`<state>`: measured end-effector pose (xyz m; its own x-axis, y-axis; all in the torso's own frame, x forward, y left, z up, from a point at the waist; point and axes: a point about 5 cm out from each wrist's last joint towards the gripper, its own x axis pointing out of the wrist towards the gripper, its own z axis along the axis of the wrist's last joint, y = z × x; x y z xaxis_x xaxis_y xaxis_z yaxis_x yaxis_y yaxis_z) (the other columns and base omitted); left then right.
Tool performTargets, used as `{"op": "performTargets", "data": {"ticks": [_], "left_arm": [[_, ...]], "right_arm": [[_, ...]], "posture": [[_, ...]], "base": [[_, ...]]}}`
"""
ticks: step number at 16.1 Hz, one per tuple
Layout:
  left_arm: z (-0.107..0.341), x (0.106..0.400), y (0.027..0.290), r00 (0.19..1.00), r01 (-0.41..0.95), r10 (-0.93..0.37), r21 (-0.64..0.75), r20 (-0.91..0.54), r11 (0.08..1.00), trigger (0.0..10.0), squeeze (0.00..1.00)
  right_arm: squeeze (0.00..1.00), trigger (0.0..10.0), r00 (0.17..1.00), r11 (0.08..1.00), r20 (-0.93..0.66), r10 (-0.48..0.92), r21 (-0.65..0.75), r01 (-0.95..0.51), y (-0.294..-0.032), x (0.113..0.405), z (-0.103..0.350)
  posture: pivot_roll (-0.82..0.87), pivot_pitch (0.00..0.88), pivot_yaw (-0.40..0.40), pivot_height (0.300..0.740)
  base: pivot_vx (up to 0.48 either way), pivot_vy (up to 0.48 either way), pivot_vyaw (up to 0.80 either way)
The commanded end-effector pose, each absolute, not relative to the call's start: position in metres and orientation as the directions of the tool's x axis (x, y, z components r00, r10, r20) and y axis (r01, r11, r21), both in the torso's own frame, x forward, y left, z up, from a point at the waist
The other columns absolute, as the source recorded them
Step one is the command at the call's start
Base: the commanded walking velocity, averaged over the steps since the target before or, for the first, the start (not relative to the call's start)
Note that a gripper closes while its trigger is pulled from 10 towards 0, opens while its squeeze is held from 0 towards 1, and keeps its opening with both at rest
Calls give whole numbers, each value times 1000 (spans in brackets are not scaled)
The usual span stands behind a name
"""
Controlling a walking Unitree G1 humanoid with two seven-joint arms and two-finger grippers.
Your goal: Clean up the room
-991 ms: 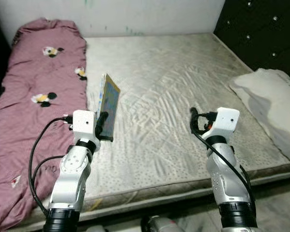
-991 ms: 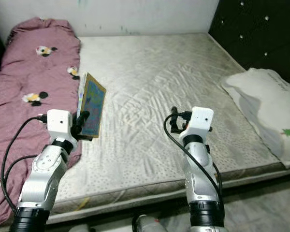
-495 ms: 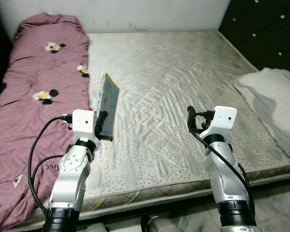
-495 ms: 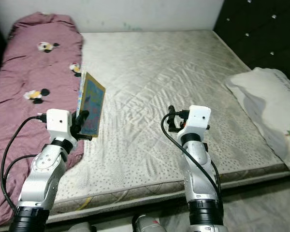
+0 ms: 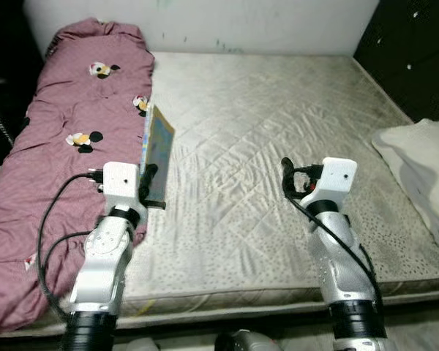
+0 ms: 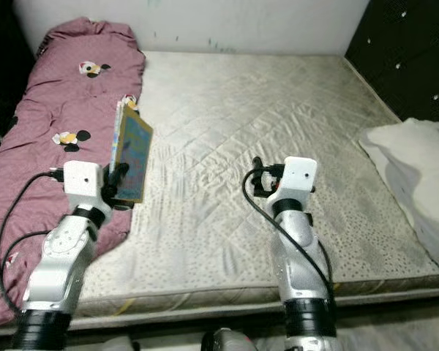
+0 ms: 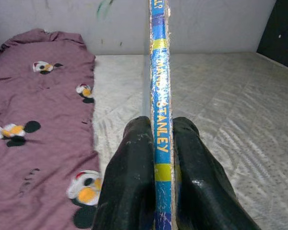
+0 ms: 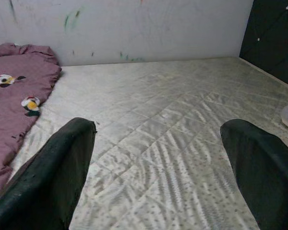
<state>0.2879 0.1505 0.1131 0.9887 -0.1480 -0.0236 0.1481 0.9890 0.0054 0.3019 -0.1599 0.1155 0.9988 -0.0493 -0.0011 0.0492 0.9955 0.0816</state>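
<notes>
Thin blue hardcover book [image 5: 158, 152] held upright, clamped at its lower edge by left tool [image 7: 163, 158], fingers closed flat against both covers; blue-and-yellow spine lettered. Raised above bare quilted grey mattress [image 5: 278, 124], beside crumpled mauve quilt with cartoon print [image 5: 73, 124]. Right tool [image 8: 158, 167] spread wide, empty, over mattress. Rumpled white pillow [image 5: 424, 161] at right edge; dark studded headboard [image 5: 410, 51] behind

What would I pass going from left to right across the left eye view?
Maroon flowered quilt → left claw gripping a thin upright picture book → bare quilted mattress → right claw, open and empty → white pillow.
</notes>
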Motion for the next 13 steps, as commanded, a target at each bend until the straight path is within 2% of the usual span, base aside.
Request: {"op": "performTargets", "data": {"ticks": [1, 13], "left_arm": [[123, 289, 149, 986, 164, -164, 11, 29, 986, 10000, 0], [122, 289, 148, 986, 167, -167, 10, 25, 986, 10000, 0]], "right_arm": [[0, 10000, 998, 995, 1, -56, 78, 56, -161, 302, 116], [0, 10000, 998, 996, 2, -56, 74, 56, -160, 301, 115]], "posture": [[-32, 20, -40, 740], [-34, 31, -38, 740]], "base": [[0, -420, 0], [0, -388, 0]]}}
